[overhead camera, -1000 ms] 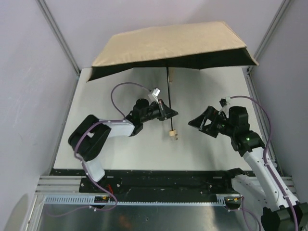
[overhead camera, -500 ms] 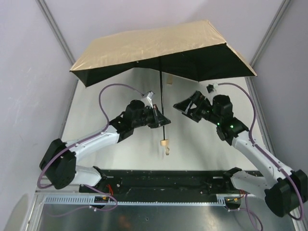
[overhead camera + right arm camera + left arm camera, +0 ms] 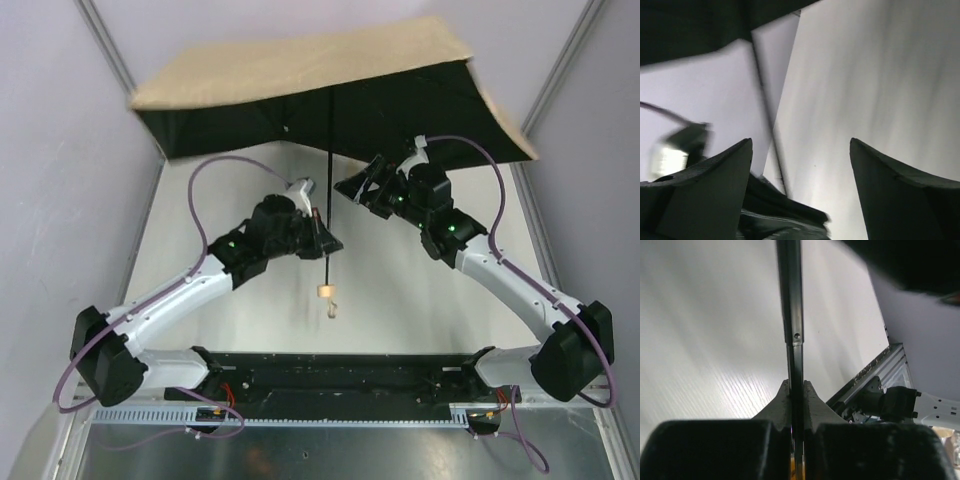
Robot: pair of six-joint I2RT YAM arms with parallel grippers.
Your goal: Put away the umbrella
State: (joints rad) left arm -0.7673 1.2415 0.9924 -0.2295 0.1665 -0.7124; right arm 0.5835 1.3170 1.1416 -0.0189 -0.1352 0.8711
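Note:
The umbrella (image 3: 300, 62) is open and held up off the table, its tan canopy tilted with the black underside facing me. Its thin black shaft (image 3: 329, 150) hangs down to a pale knob handle (image 3: 323, 291) with a loop strap. My left gripper (image 3: 322, 238) is shut on the shaft above the handle. In the left wrist view the shaft (image 3: 791, 300) runs straight up from between the pressed fingers of the left gripper (image 3: 796, 385). My right gripper (image 3: 358, 186) stands open just right of the shaft, under the canopy. In the right wrist view the blurred shaft (image 3: 767, 115) shows between the spread fingers of the right gripper (image 3: 800, 142).
The white tabletop (image 3: 420, 300) lies below both arms. Pale enclosure walls with metal corner posts (image 3: 120, 75) close in the sides and back, and the canopy's edge comes close to them. A black base rail (image 3: 340, 370) runs along the near edge.
My left arm has moved up and to the left, lifting the umbrella and tipping its canopy. The right gripper has risen and moved left toward the shaft, its jaws a little less wide.

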